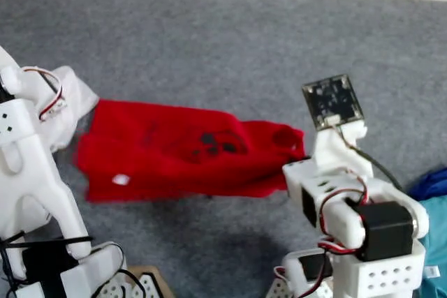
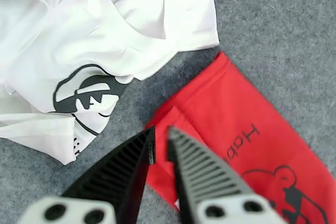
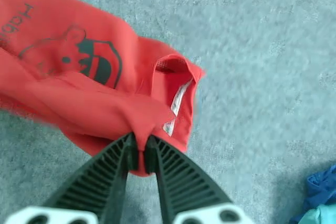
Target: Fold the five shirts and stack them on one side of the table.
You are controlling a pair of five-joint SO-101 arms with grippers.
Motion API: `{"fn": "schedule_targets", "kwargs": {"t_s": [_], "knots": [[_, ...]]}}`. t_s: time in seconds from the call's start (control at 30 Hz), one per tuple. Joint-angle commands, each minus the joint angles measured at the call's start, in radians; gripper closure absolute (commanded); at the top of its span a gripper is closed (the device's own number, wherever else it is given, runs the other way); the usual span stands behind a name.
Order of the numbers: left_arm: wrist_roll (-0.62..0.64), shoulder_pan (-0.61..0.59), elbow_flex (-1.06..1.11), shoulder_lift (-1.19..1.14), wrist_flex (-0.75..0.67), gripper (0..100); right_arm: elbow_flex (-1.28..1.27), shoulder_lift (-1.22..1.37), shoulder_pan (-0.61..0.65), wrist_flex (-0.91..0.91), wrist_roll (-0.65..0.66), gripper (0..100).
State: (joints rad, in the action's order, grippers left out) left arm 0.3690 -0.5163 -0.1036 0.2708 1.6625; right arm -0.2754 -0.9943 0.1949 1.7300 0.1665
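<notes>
The red shirt lies stretched across the middle of the grey table, print up, partly folded lengthwise. My right gripper is shut on a bunched fold of the red shirt near its collar end. At the other end, my left gripper has its fingers nearly together over a corner of the red shirt, with red cloth in the narrow gap. A white shirt with a dark print lies crumpled just beyond that corner, and it shows as the white shirt at the table's left.
A blue shirt and a teal shirt lie at the table's right edge, beside the right arm. The blue shirt also shows in the right wrist view. Bare grey table spreads behind the red shirt.
</notes>
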Motion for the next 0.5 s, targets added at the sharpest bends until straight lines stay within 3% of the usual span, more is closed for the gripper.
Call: {"fn": "schedule_targets", "kwargs": {"t_s": [0.0,0.17,0.3,0.47], "knots": [[-0.008,-0.022,-0.064,0.039,0.003,99,-0.001,-0.008,-0.041,-0.058,0.005,99.3],[-0.018,-0.018,-0.062,0.035,0.015,99,-0.001,-0.01,-0.094,-0.062,0.008,99.3],[-0.147,0.028,0.054,0.039,0.049,98,-0.002,-0.01,-0.101,-0.061,0.009,99.3],[-0.155,0.047,0.305,0.041,0.008,87,-0.004,-0.01,-0.099,-0.062,0.009,99.3]]}}
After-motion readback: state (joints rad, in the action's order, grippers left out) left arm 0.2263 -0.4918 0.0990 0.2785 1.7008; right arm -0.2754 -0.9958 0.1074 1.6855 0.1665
